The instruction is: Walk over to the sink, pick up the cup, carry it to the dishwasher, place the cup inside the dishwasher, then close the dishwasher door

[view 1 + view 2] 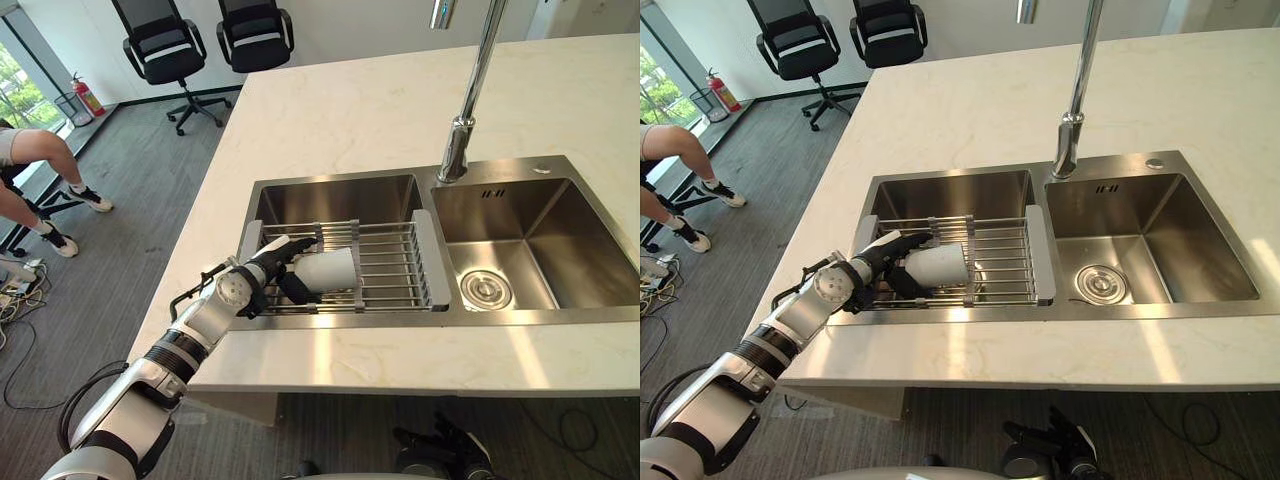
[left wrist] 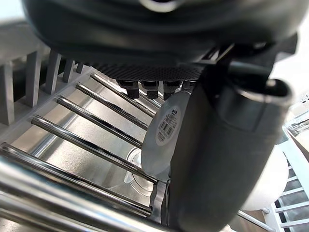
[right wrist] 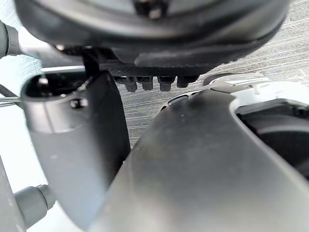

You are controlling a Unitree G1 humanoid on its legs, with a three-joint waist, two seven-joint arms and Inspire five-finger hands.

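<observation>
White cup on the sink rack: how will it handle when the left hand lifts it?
The cup lies on its side on the rack bars, so it would probably roll if nudged. It looks smooth and rigid, so perhaps slippery once the left hand closes on it. Probably light: it is little bigger than that hand.

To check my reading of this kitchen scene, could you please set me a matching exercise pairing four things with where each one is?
Things:
1. cup
2. faucet
3. drain strainer
4. fire extinguisher

Places:
A. on the floor
B. in the bottom of the right basin
C. on its side on the wire rack, between the left hand's open fingers
D. upright on the back rim of the sink

Pairs: 1-C, 2-D, 3-B, 4-A.
</observation>
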